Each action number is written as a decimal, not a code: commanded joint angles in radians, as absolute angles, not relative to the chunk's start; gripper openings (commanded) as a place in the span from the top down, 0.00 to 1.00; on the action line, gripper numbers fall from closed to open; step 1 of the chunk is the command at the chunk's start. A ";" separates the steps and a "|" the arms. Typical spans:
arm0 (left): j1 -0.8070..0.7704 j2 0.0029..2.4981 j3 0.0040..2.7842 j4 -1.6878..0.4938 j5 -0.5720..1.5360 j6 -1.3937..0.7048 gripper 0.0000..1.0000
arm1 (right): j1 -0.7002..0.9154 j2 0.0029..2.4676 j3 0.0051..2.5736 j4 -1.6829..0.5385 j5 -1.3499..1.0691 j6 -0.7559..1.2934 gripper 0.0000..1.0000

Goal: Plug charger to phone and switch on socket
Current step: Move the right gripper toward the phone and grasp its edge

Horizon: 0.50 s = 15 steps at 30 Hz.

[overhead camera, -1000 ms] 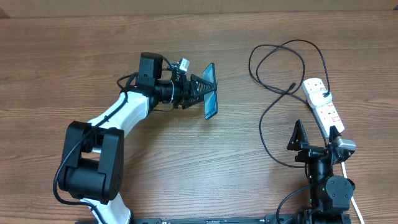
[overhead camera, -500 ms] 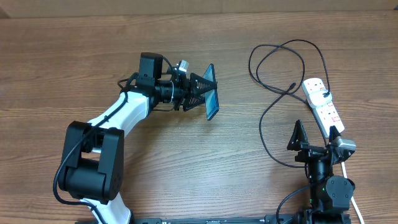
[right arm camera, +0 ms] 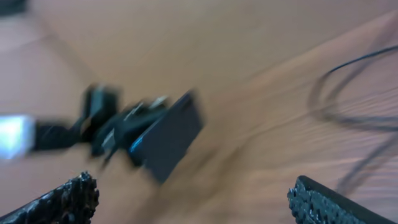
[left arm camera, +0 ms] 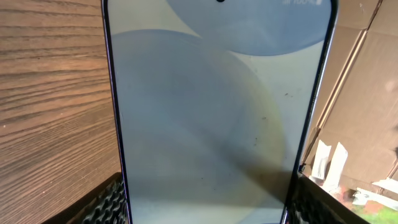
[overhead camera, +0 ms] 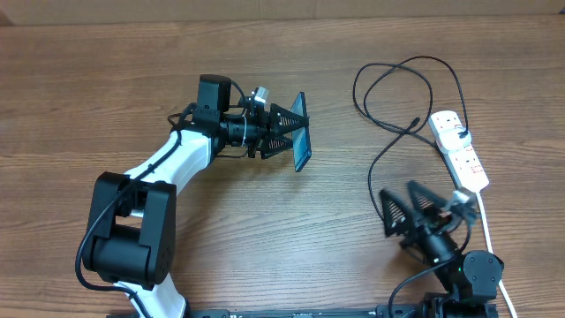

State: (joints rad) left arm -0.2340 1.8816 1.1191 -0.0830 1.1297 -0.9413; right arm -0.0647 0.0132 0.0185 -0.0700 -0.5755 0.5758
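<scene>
**A:** Reading the overhead view from its left edge, what do we label first?

**B:** The left gripper (overhead camera: pixel 296 131), in the upper middle of the frame. It is clamped on the smartphone (overhead camera: pixel 303 157) and holds it on edge. We cannot tell whether the lower edge touches the wooden table (overhead camera: pixel 106 88). In the left wrist view the lit screen (left arm camera: pixel 211 112) fills the middle of the frame, and a ribbed pad (left arm camera: pixel 112 202) at each lower corner presses against the phone's sides.

**A:** And to the right of that?

**B:** The black charger cable (overhead camera: pixel 372 181) lies in loose loops across the upper right, well apart from the phone. Its connector tip (overhead camera: pixel 415 121) rests free on the wood, just beside the white power strip (overhead camera: pixel 468 163). At the lower right the right gripper (overhead camera: pixel 408 208) is spread wide and carries nothing. Its wrist view is blurred, yet we make out both fingers far apart at the bottom corners with nothing held between them.

**A:** How far along do we judge the task?

**B:** Early. The phone is in hand, but the connector is neither grasped nor inserted. The plug adapter (overhead camera: pixel 455 132) appears to be seated in the strip's upper end, though it is too small for us to be sure. The red switches are too small to read, so we cannot say whether the socket is on. What remains, in our judgement, is to take the tip, insert it in the phone's port and press the switch.
</scene>
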 commanded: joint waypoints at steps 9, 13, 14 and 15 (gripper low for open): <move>-0.236 1.885 1.131 -0.078 1.176 -0.947 0.83 | -0.037 0.126 0.128 -0.276 -0.752 0.303 0.01; -0.236 1.885 1.131 -0.078 1.175 -0.947 0.83 | 0.031 0.221 0.184 -0.327 -0.649 0.279 0.01; -0.236 1.885 1.131 -0.078 1.176 -0.947 0.83 | 0.058 0.252 0.197 -0.324 -0.616 0.279 0.01; -0.236 1.885 1.131 -0.078 1.176 -0.947 0.83 | 0.083 0.279 0.207 -0.320 -0.590 0.279 0.01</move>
